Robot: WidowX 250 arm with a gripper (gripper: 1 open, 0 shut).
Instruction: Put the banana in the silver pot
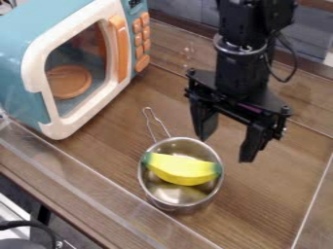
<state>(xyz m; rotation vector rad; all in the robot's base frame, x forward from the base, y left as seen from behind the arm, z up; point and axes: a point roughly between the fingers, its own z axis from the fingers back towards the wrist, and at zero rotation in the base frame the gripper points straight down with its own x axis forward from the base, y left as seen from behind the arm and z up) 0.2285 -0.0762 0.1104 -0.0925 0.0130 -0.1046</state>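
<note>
Resting inside the silver pot [180, 181], the banana [182, 169] lies across the bowl, its length nearly spanning the rim, so the pot walls cradle it and keep it from rolling; one end sits toward nine o'clock, and the green tips at both ends can be made out clearly. By the look of it the task's goal is already met. The pot's thin wire handle points toward eleven o'clock, away from the arm, leaving the approach from above free.

Above and toward one o'clock of the pot hangs the pincer [225, 136], pointing straight down with its two dark fingers spread wide and nothing between them; it touches neither banana nor pot. That stance suits a release already made, with the arm clear of the rim.

A toy microwave [68, 60], teal with a cream door and orange buttons, stands at ten o'clock of the pot, well apart from it. Everything sits on a brown wood-grain surface [104, 146] with a pale raised edge along its near side. Dark cables trail behind the arm at the top.
</note>
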